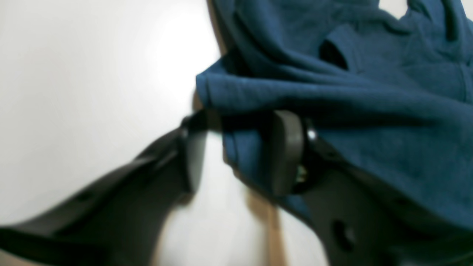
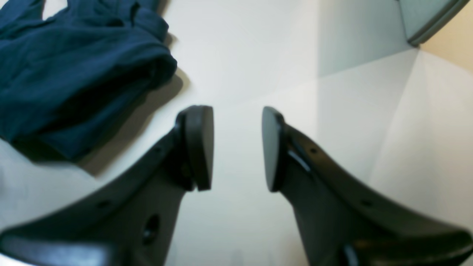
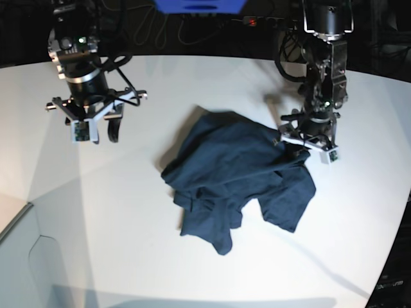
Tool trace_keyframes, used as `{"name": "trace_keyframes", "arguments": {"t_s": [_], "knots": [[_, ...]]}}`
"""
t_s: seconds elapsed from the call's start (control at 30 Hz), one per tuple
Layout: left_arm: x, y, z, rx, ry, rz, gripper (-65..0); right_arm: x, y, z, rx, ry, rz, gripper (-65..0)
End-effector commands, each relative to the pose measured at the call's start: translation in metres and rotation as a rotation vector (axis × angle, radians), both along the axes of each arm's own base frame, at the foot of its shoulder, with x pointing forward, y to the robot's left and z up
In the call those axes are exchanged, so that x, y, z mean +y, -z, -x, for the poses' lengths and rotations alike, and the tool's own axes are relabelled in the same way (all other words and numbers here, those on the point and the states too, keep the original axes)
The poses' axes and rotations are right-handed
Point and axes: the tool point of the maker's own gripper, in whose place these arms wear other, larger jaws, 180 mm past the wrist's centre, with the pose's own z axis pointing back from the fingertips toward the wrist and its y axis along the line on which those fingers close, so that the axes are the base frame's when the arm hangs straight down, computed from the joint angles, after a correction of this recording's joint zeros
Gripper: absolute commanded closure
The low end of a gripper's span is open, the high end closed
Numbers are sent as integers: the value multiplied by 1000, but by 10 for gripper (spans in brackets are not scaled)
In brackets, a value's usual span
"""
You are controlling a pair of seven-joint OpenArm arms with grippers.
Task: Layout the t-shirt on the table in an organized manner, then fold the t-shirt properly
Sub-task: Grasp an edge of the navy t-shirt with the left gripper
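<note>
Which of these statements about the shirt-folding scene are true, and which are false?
1. The t-shirt lies crumpled on the table. True.
2. The t-shirt is red. False: it is dark navy blue.
3. The right gripper holds a sleeve. False: it is open with nothing between its pads.
4. The left gripper is at the t-shirt's edge, with cloth between its pads. True.
5. A second garment lies on the table. False: only one.

Left wrist view: whole picture blurred; the dark navy-blue crumpled cloth t-shirt (image 1: 351, 111) is cut off at the 12 and 3 o'clock edges and hides part of the left gripper (image 1: 240, 155). The jaws do not pinch cloth. Right wrist view: t-shirt cut off at 9 to 12 o'clock.
</note>
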Motion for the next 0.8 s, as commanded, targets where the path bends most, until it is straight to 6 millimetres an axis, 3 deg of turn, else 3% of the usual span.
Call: {"name": "trace_keyframes", "arguments": {"t_s": [0.0,0.13,0.3,0.4,0.57,0.77], "knots": [[4,-9,-7,-29,-1,-9,-366,0,-13,-7,-52,-3,2,-223],[5,-5,-5,-18,-2,-9,-494,0,-14,-8,-55,-3,2,-223],[4,0,-3,-5,-7,-3,-493,0,-18,-14,-73,-3,2,-223],[2,-5,-11,-22,-5,0,-368,0,-18,-14,-73,-3,2,-223],[-5,-11,-20,-41,-11,21,0,0,-18,-14,-73,-3,2,-223],[-5,-18,-16,-60,-10,16,0,0,-18,-14,-73,-3,2,-223]]}}
